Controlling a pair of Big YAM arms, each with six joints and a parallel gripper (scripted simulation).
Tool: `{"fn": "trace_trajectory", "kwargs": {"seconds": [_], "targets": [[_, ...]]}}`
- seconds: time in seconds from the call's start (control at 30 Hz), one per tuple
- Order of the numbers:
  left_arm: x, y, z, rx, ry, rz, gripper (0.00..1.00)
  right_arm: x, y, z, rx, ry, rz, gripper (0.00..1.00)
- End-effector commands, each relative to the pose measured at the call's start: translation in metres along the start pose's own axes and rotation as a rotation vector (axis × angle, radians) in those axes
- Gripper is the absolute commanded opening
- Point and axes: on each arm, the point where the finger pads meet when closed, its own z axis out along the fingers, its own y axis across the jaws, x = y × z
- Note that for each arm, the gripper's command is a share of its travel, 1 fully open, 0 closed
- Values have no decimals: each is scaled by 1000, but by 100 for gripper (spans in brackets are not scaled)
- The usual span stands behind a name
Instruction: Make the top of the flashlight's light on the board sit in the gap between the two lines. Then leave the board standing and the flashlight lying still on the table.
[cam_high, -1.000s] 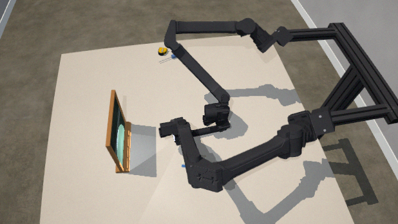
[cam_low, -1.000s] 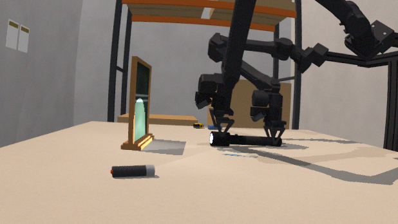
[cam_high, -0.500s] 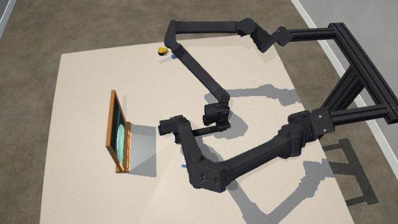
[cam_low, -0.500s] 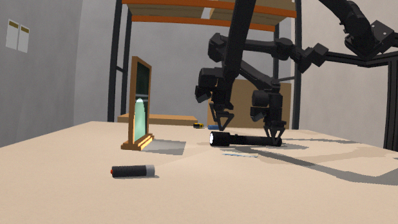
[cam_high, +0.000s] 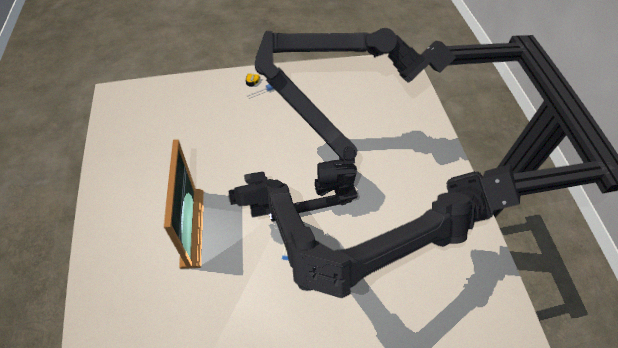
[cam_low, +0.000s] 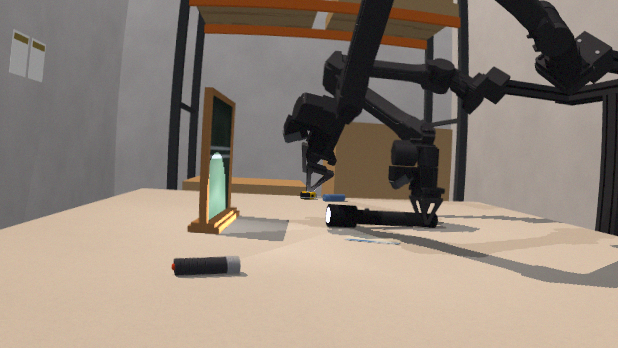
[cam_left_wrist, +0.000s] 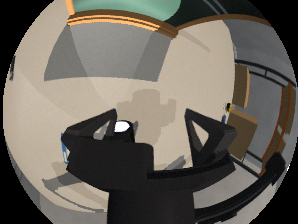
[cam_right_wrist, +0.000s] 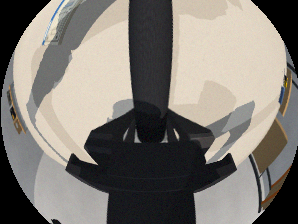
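A black flashlight (cam_high: 320, 203) (cam_low: 385, 217) (cam_left_wrist: 121, 126) (cam_right_wrist: 151, 55) lies level, right of an upright, wood-framed dark board (cam_high: 171, 185) (cam_low: 206, 150) (cam_left_wrist: 122, 20), its greenish light (cam_high: 187, 215) (cam_low: 217, 190) (cam_left_wrist: 140, 7) reaching the pale lines. The right gripper (cam_high: 345, 197) (cam_low: 426, 216) (cam_right_wrist: 150, 112) grips its tail, partly open; the left gripper (cam_high: 257, 194) (cam_low: 316, 175) (cam_left_wrist: 150, 112), wide open and holding nothing, hovers above the surface (cam_high: 135, 125) (cam_low: 310, 300) (cam_left_wrist: 200, 75) (cam_right_wrist: 100, 75).

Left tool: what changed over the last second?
The left tool rose off the head of the flashlight and shifted toward the board, fingers now wide open. The flashlight, board and light patch look unchanged; the right tool stayed on the flashlight's tail.
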Motion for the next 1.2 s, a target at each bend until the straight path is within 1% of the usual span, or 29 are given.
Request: {"fn": "trace_trajectory", "kwargs": {"seconds": [0.0, 0.2, 0.33, 0.4, 0.47, 0.5, 0.67, 0.8, 0.93, 0.97, 1.03, 1.1, 1.13, 1.17], "targets": [[-30, 12, 18, 26, -104, 31, 100, 18, -5, -3, -9, 30, -40, 29], [-82, 7, 34, 144, -336, 79, 100, 18, -5, -3, -9, 30, -40, 29], [-118, 4, 34, 210, -526, 145, 100, 18, -5, -3, -9, 30, -40, 29], [-135, 9, 34, 229, -631, 189, 100, 18, -5, -3, -9, 30, -40, 29], [-135, 9, 34, 229, -631, 189, 100, 18, -5, -3, -9, 30, -40, 29], [-145, -10, 24, 263, -694, 221, 100, 18, -5, -3, -9, 30, -40, 29], [-175, 16, 15, 266, -958, 355, 100, 18, -5, -3, -9, 30, -40, 29], [-189, 24, -4, 252, -1176, 498, 100, 18, -5, -3, -9, 30, -40, 29], [-194, 16, -26, 252, -1360, 627, 100, 18, -5, -3, -9, 30, -40, 29], [-194, 12, -31, 255, -1395, 652, 100, 18, -5, -3, -9, 30, -40, 29], [-194, 12, -31, 255, -1395, 652, 100, 18, -5, -3, -9, 30, -40, 29], [-201, -17, -54, 291, -1479, 686, 100, 18, -5, -3, -9, 30, -40, 29], [-200, -8, -53, 277, -1494, 705, 100, 18, -5, -3, -9, 30, -40, 29], [-197, 11, -47, 253, -1496, 723, 100, 18, -5, -3, -9, 30, -40, 29]]}}
